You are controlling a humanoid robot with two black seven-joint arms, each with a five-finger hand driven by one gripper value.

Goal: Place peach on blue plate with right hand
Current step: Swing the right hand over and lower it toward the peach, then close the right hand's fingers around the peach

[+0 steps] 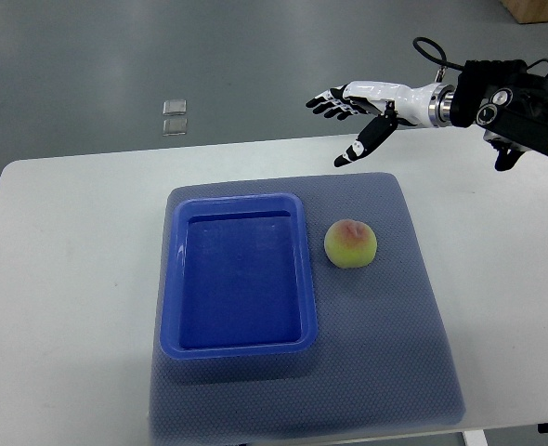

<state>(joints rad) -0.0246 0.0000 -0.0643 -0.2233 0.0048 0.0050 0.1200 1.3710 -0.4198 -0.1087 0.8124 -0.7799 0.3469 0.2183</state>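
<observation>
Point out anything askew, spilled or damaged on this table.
Nothing stands out. The peach sits whole on the grey mat beside the empty blue plate, which lies flat. The right hand hovers open beyond the mat.

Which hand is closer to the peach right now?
Right. The right hand hovers open above the table's far edge, up from the peach in the picture, apart from it. The left hand is out of view.
</observation>
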